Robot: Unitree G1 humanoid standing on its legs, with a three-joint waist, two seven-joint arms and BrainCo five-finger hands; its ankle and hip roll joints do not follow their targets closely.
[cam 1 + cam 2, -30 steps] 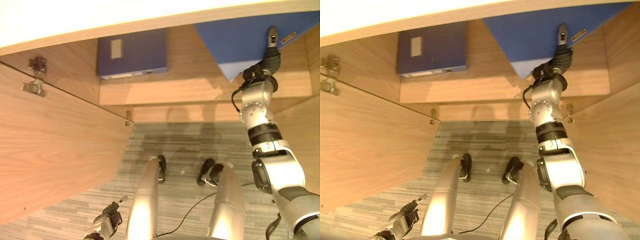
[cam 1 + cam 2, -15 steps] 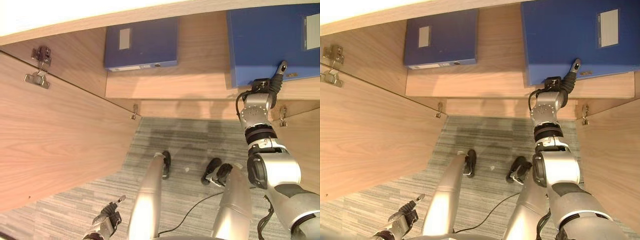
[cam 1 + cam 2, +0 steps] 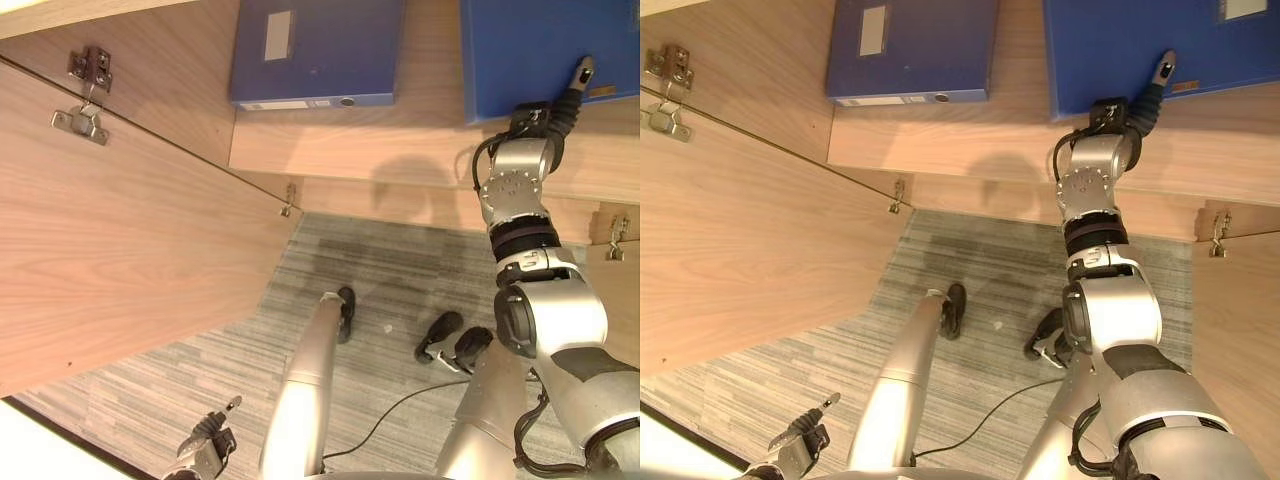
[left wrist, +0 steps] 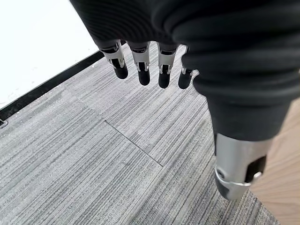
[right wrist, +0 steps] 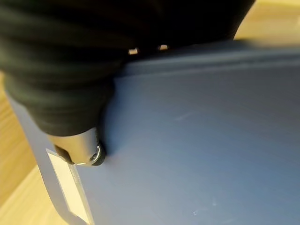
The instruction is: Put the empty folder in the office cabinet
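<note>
— Two blue folders lie flat on my cabinet shelf, do you see both?

— I do. Which one is yours?

— The brighter blue folder at the far right. It rests on the shelf, its near edge close to the shelf's front lip. My right hand reaches up to that near edge, thumb laid against the cover.

— Are you gripping it?

— My thumb presses the blue cover just beside the pale label on the spine, but my other fingers are hidden behind the dark ribbed cover of the hand. I cannot tell whether they curl round the folder or lie flat.

— And the other one?

— The darker folder sits to the left on the same shelf, well apart from mine, with a pale label on its cover and a white strip along its near spine. Bare wood shows between the two.

— What about the doors?

— The left cabinet door stands swung open toward me, its hinges showing near the far left corner. On the right I see a strip of the other door with its own hinge.

— Where is your left hand?

— My left hand hangs low at my near left, above the grey striped carpet. Its fingers point down, loosely straight, holding nothing. A dark baseboard and a white wall run beyond them.
</note>
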